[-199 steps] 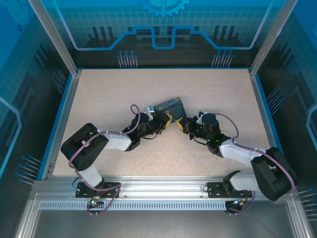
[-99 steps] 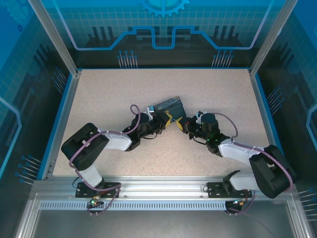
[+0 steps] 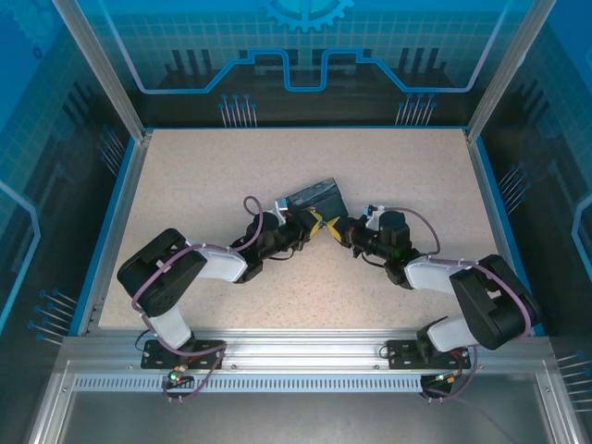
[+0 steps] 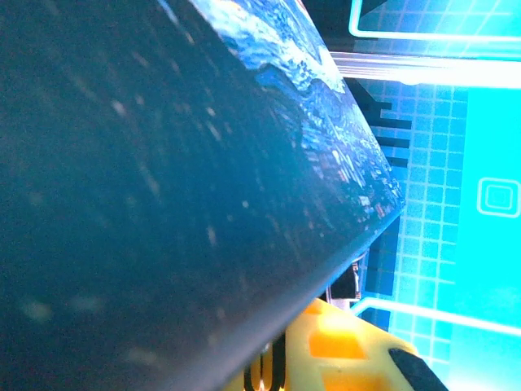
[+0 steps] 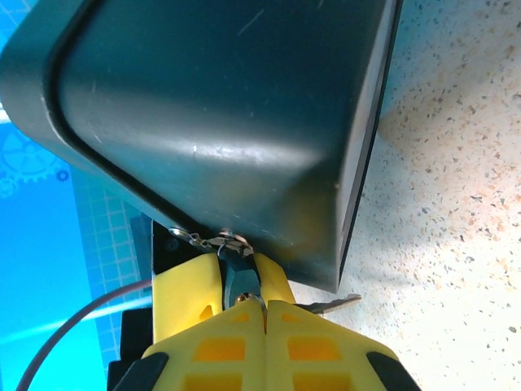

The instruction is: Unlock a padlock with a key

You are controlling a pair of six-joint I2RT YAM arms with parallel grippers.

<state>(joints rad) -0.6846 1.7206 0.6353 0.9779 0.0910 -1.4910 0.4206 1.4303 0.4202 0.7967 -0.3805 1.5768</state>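
1. Lock hold: left gripper (image 3: 312,220) looks clenched on the small padlock at the near edge of the blue night-sky-printed rectangular box (image 3: 313,196), mid table (image 3: 213,166), apparently tipped up.
2. Key: right gripper (image 5: 238,262) clenched, tips around the key, just by the small dark metal padlock (image 5: 238,281) hanging at the box's lower edge.
3. Thin silver key (image 5: 330,305) pokes out right of the fingers, just above the table; not visibly in a keyhole.
4. Judged early: shackle state unreadable; insertion, turn and opening probably left.

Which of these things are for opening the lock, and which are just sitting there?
For the job:
key
box that both arms work at
left pincer
right pincer

Just there:
table
blue back wall
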